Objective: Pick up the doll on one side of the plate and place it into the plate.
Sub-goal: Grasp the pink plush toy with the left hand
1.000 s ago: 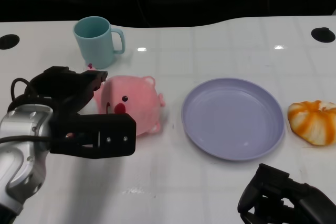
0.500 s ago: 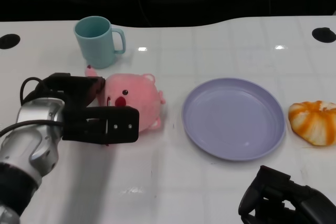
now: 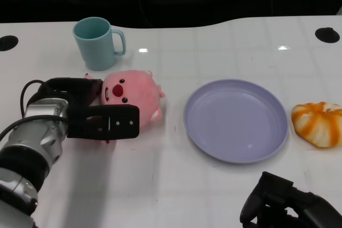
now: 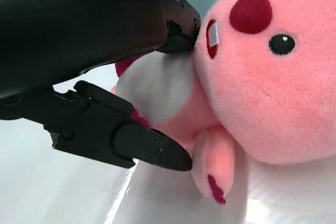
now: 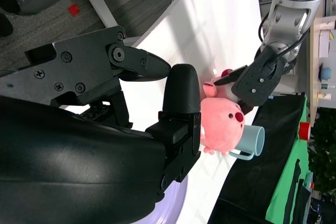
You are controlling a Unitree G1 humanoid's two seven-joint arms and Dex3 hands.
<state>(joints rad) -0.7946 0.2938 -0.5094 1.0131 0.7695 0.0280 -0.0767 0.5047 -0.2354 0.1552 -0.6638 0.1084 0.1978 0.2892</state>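
Observation:
The pink plush doll [image 3: 133, 95] sits left of the lilac plate [image 3: 199, 132], its face turned up toward the head camera. My left hand [image 3: 93, 115] grips it from its left side, with one finger [image 3: 112, 124] in front and the other behind. In the left wrist view a finger [image 4: 176, 30] presses by the doll's [image 4: 273, 77] mouth and another finger [image 4: 152, 150] lies under its arm, the white belly between them. My right hand [image 3: 286, 209] hovers at the near right edge, holding nothing. The right wrist view shows the right hand [image 5: 157, 93], and beyond it the doll [image 5: 220, 121] and the left hand [image 5: 254, 85].
A teal mug [image 3: 97, 42] stands just behind the doll. An orange and white plush [image 3: 319, 124] lies right of the plate. Two black holes [image 3: 327, 34] mark the table's far corners. White tabletop stretches in front of the plate.
My left hand has slid in and down around the doll. The doll has turned from lying sideways to face up and shifted slightly back and left. The right hand stays put.

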